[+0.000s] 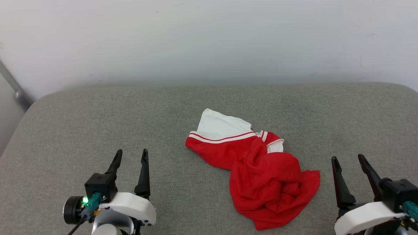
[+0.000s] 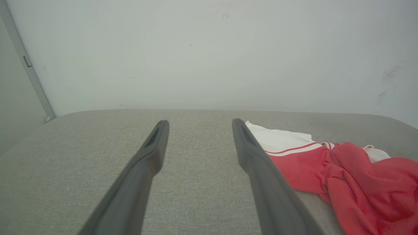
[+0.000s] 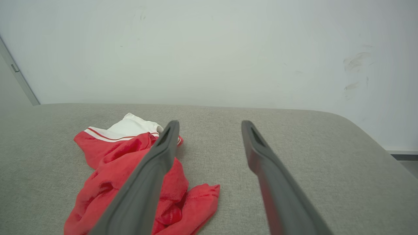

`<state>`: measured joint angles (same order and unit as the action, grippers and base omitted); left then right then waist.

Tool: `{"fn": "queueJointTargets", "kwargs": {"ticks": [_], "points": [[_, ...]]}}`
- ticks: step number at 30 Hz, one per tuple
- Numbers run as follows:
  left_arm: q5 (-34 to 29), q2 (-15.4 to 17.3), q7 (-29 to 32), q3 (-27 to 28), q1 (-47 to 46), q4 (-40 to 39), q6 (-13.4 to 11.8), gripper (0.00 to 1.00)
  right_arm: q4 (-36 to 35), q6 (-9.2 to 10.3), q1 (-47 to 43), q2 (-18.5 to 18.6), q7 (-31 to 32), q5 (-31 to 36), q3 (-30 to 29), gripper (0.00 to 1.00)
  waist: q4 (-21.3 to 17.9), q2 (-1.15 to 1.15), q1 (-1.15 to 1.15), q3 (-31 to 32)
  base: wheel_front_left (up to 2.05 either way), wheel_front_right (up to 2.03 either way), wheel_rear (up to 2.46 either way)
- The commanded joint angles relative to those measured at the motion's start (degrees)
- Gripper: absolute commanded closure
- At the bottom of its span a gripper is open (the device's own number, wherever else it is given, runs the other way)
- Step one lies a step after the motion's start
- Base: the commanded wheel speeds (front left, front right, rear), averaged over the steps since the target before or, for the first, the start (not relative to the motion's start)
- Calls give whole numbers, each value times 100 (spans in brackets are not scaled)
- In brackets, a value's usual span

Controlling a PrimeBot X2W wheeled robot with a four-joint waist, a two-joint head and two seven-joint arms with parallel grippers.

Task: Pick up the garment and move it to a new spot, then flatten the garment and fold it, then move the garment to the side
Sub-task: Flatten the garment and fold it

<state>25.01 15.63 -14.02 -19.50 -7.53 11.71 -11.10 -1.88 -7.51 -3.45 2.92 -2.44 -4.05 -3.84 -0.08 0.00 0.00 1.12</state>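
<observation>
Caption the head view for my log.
Crumpled garment lies on grey surface between open left gripper and open right gripper.

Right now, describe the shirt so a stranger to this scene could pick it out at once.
A wide grey padded surface runs along a white wall. A little right of its middle, nearer the right gripper than the left gripper, lies a crumpled shirt. It is bright red against the grey, with a white sleeve edged in red and white stripes.
</observation>
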Motion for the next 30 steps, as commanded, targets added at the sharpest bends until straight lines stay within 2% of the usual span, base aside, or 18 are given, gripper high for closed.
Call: {"fn": "queueJointTargets", "kwargs": {"ticks": [1, 5, 6, 12, 18, 21, 25, 26, 30], "points": [[27, 20, 19, 10, 9, -28, -24, 0, -18, 3, -2, -4, 13, 17, 14, 0, 5, 0, 0, -4, 0, 0, 0], [36, 16, 132, -34, -240, -65, 29, 0, -30, 3, 87, -4, 30, 31, 59, 0, -27, 0, 0, -83, 0, 0, 0], [56, 52, 371, -100, -686, -65, 179, 0, -71, 4, 195, -4, 42, 32, 127, 0, -125, 0, 0, -272, 0, 0, 0], [297, 131, 1225, -203, -2044, 252, 758, 0, -107, 3, 507, -4, -14, -136, 251, 0, -508, 0, 0, -867, 0, 0, 0], [582, 339, 2634, -455, -3251, 932, 1407, 0, 22, 4, 795, -4, -186, -180, 334, 0, -898, 0, 0, -1476, 0, 0, 0], [741, 469, 3433, -614, -3633, 1315, 1610, 0, 139, 3, 918, -6, -291, -229, 409, 0, -1060, 0, 0, -1717, 0, 0, 0], [951, 634, 4370, -856, -3915, 1732, 1757, 0, 313, 3, 1079, -5, -426, -316, 473, 0, -1206, 0, 0, -1939, 0, 0, 0], [951, 634, 4370, -856, -3915, 1732, 1757, 0, 313, 3, 1079, -5, -426, -316, 473, 0, -1206, 0, 0, -1939, 0, 0, 0], [1219, 748, 5103, -1113, -4002, 2021, 1830, 0, 486, 4, 1191, -4, -534, -372, 529, 0, -1281, 0, 0, -2054, 0, 0, 0]]}}
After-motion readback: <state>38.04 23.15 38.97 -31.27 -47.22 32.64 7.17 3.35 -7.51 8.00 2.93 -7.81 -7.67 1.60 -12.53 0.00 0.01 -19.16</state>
